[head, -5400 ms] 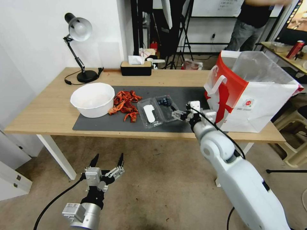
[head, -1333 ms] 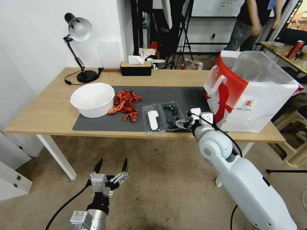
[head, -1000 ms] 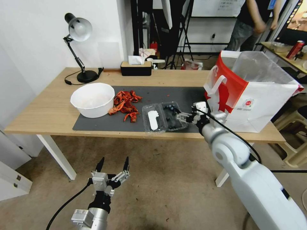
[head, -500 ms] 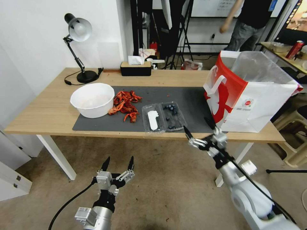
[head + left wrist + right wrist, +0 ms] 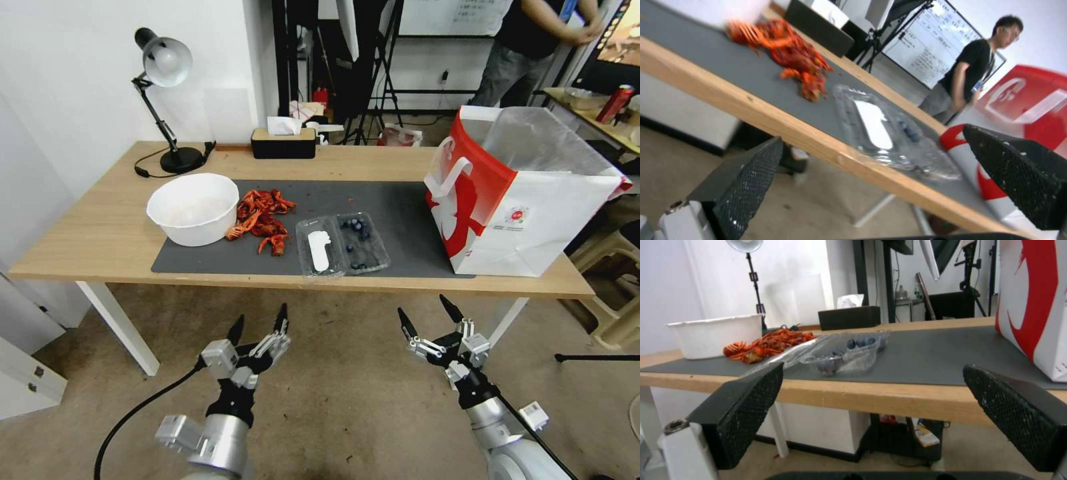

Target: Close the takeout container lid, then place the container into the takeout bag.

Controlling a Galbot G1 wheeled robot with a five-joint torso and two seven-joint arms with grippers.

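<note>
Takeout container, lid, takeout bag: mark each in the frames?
takeout container (image 5: 361,242), head view, blueberry-filled half.
lid (image 5: 319,247), head view, its white oblong label.
takeout bag (image 5: 533,220), head view, white front panel by the logo.

Takeout container (image 5: 360,242) open on mat, lid (image 5: 317,248) flat beside it, takeout bag (image 5: 527,200) upright

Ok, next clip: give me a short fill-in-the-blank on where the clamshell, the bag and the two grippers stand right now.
1. The takeout container lies on the dark mat with its lid ____.
2. On the lid is a white oblong ____.
3. The takeout bag stands on the table's ____ end, by the robot's own sides.
4. The left gripper and right gripper hang below the table edge, both with fingers ____.

Missing words: open; label; right; open
</note>
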